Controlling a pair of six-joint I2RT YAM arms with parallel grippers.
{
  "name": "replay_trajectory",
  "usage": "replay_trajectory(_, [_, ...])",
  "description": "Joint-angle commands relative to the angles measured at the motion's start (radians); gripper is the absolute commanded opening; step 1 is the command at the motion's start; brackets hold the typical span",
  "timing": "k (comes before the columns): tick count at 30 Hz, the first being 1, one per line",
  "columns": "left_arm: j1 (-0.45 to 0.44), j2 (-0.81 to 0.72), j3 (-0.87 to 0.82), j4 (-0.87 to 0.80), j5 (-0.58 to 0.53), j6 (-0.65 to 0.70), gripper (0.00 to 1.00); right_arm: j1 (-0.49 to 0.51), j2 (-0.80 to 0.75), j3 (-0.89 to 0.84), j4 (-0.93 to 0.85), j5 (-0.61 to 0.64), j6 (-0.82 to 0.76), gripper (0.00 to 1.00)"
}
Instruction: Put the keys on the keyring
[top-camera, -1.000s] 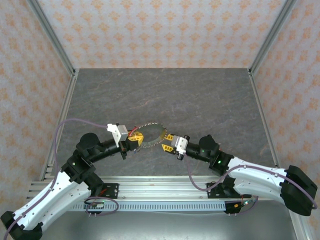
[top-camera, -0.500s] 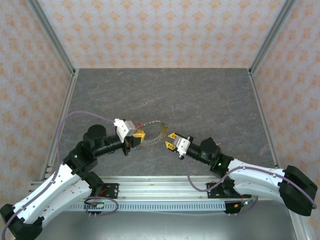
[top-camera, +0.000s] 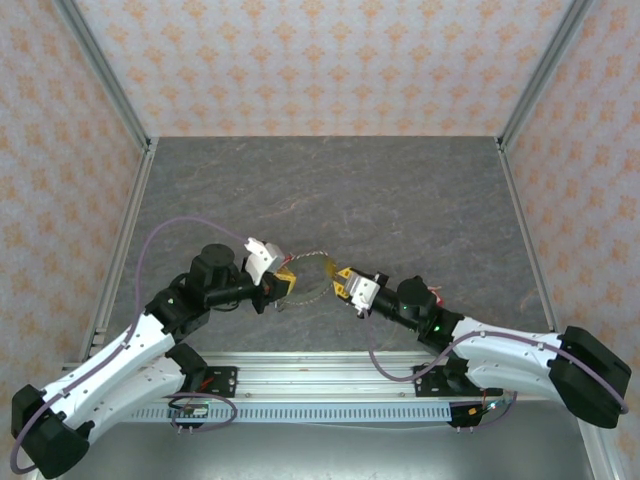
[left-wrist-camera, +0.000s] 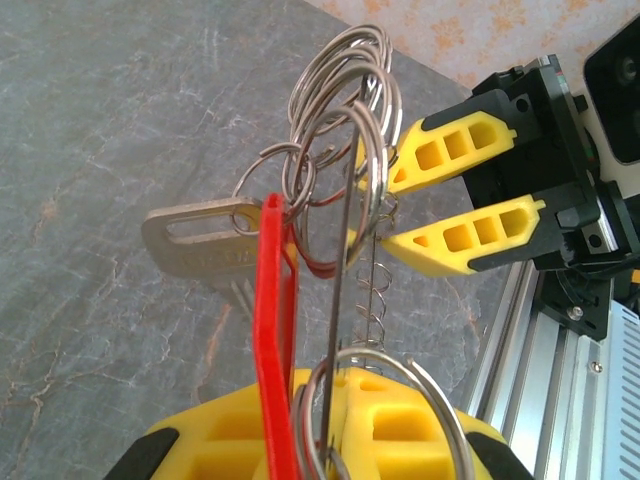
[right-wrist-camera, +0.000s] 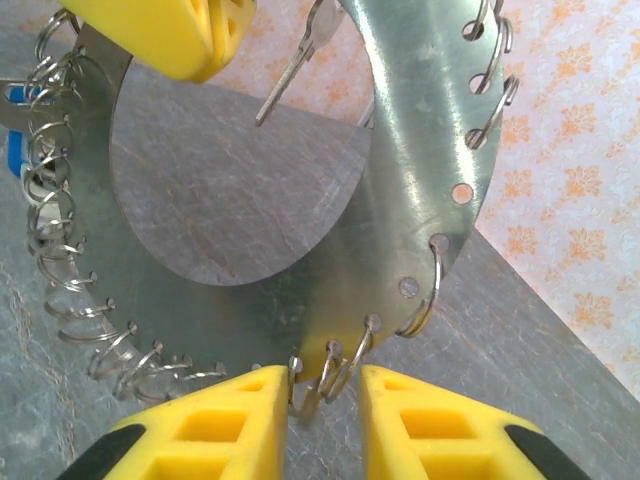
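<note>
Keyring aloft, threading underway.
My left tool (left-wrist-camera: 320, 415) clamps the keyring (right-wrist-camera: 400, 180), key (left-wrist-camera: 190, 240) and red tag (left-wrist-camera: 272, 300) already hanging; right tool (right-wrist-camera: 325, 392) straddles its rim, part-open, gripping nothing yet.

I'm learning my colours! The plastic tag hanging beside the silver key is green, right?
Not quite. The plastic tag is red, not green. It does hang beside the silver key. The left wrist view shows this.
</note>
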Motion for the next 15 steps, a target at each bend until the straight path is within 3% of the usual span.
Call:
replay_trajectory(1, [0.009,-0.035,-0.008,0.087,0.018,-0.019,0.0,-0.004,0.009,-0.007,0.008,-0.029,-0.021,0.23])
replay_trajectory(15, [0.015,-0.042,0.002,0.073,0.009,-0.018,0.0,0.021,0.019,0.016,-0.11,-0.156,-0.049,0.18])
